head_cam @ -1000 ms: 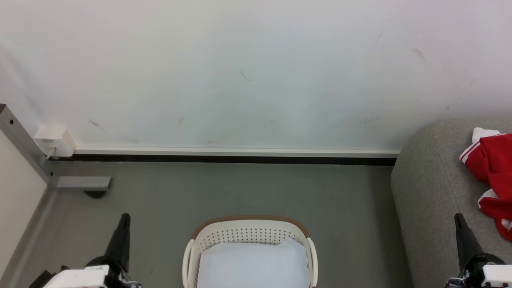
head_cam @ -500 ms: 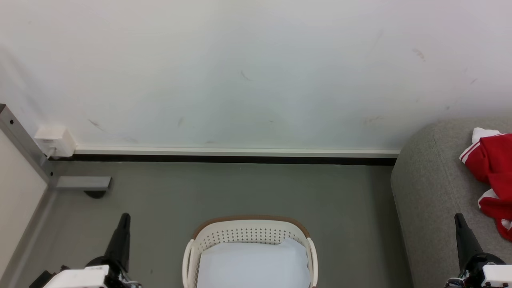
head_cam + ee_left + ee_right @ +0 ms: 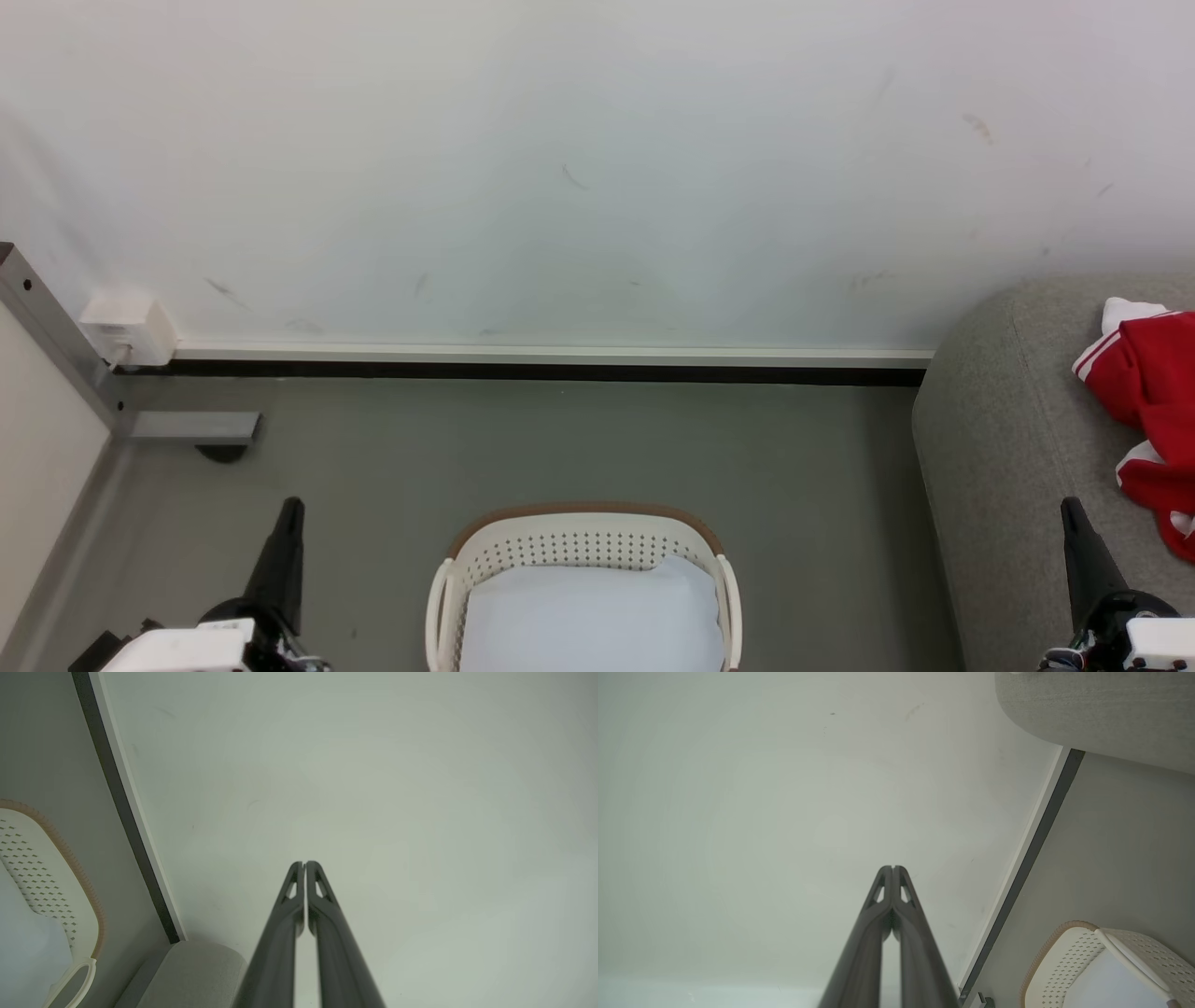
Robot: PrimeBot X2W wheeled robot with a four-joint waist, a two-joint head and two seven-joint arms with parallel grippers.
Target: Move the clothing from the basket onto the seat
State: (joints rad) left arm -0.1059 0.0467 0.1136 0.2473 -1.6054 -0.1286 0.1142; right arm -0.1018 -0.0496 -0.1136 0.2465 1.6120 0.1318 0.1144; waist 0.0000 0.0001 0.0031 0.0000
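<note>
We see the clothing lying crumpled on the seat, and the basket shows a pale sheet inside. The left end effector and the right end effector are both pinched closed on nothing. Our worry is that a careless right-arm swing snags the garment off the seat, or that we grab the sheet by mistake.

Head cam sits up high, tilted forward and down over the floor and wall, with the basket cut off at its bottom edge. The wrist cams look out along the left end effector and right end effector at that same wall (both rolled sideways, so the baseboard runs steeply). All three catch the basket's rim and a corner of the seat.
</note>
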